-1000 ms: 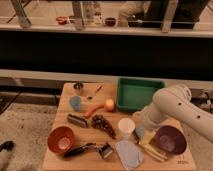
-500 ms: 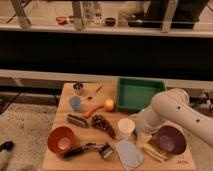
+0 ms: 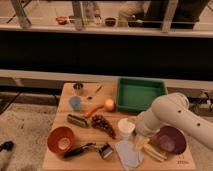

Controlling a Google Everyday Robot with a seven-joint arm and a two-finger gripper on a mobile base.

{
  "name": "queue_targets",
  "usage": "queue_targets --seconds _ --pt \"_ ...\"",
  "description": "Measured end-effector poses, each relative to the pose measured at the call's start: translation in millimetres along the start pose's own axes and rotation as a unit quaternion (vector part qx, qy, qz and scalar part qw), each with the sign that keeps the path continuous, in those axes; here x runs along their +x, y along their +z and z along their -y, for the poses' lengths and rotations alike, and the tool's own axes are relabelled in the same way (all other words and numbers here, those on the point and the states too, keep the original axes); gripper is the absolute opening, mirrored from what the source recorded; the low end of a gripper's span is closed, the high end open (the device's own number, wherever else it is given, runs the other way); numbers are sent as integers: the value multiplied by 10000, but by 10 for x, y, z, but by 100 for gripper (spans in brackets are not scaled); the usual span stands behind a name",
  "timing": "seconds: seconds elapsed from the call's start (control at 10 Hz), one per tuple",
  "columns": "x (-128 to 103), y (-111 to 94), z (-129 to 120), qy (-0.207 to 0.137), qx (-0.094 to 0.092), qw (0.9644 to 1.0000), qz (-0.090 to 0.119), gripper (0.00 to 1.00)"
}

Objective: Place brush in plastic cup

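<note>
**A:** What is around your robot?

**B:** Your robot stands at a wooden table [image 3: 54,161] on a speckled floor [image 3: 25,120]. Behind the table you see a long dark wall [image 3: 75,52] with a pale ledge [image 3: 45,75] under it. On the table there is a green tray [image 3: 140,103], an orange bowl [image 3: 62,140], a purple bowl [image 3: 171,140], grapes [image 3: 102,124], a carrot [image 3: 93,110] and an orange fruit [image 3: 109,104].

**A:** Where is the brush?

**B:** Your brush [image 3: 82,149] lies flat near the front edge, just right of the orange bowl. Its black handle points left and its pale head points right. Nothing holds it. A white cup [image 3: 126,127] stands near it, up and to the right. A small blue cup [image 3: 75,103] stands farther back. I cannot tell which one is the plastic cup.

**A:** And the gripper?

**B:** Your gripper [image 3: 138,136] is at the end of the white arm [image 3: 170,114]. It is well above the table, just right of the white cup and beside the purple bowl. It is open, but I cannot tell if it is holding something.

**A:** What changed?

**B:** Your arm has moved left, closer to the white cup. The brush has not moved.
</note>
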Motion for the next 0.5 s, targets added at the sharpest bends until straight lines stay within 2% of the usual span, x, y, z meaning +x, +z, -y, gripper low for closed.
queue_targets --seconds 0.5 --pt "-107 160 -117 262 33 9996 77 80"
